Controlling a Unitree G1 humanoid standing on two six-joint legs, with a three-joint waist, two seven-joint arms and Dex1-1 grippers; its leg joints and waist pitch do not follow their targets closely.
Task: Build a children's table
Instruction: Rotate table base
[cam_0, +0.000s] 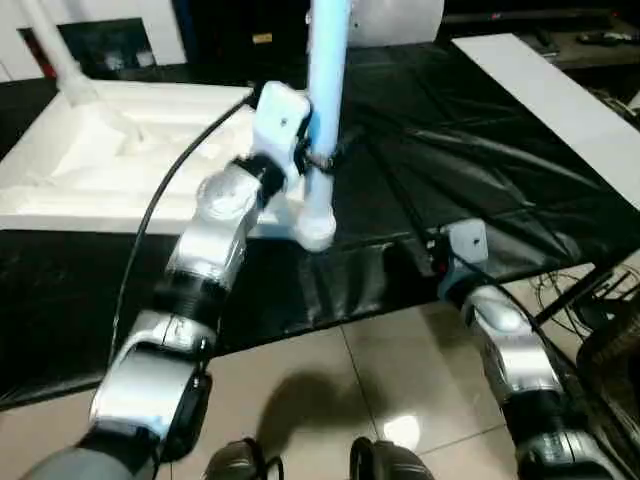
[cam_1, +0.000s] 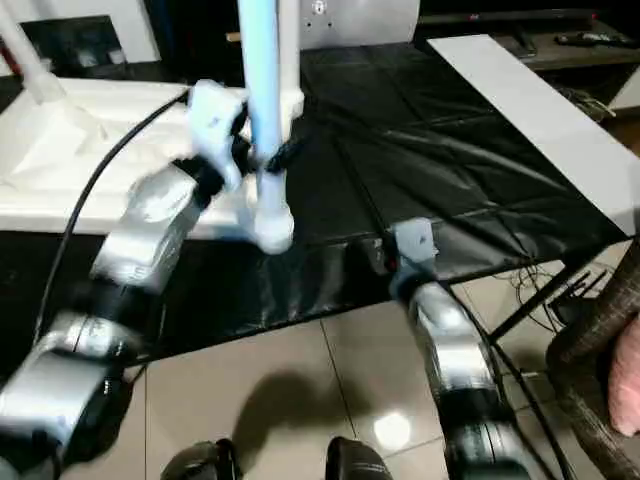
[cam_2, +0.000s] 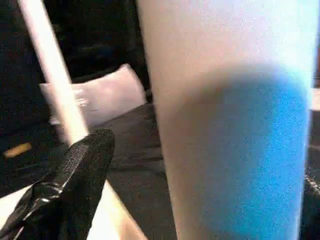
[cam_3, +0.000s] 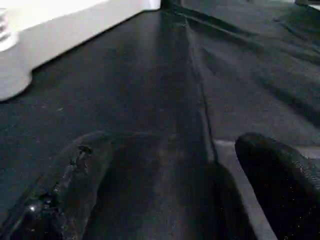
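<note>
The white table top (cam_0: 100, 150) lies on a black cloth at the left. One white leg (cam_0: 327, 80) stands upright with its foot in the near right corner socket (cam_0: 315, 228). My left gripper (cam_0: 318, 155) is open around this leg at mid height. In the left wrist view the leg (cam_2: 225, 125) rises between the fingers, with a gap between it and one black finger (cam_2: 75, 170). Another leg (cam_0: 50, 50) stands at the far left corner. My right gripper (cam_0: 415, 255) is low at the cloth's front edge, open (cam_3: 175, 180), with nothing between its fingers.
The black cloth (cam_0: 470, 150) covers the work table, and its front edge runs just ahead of my right gripper. A long white board (cam_0: 560, 90) lies at the far right. A black cable (cam_0: 160, 200) runs over my left forearm. Tiled floor (cam_0: 350, 380) lies below.
</note>
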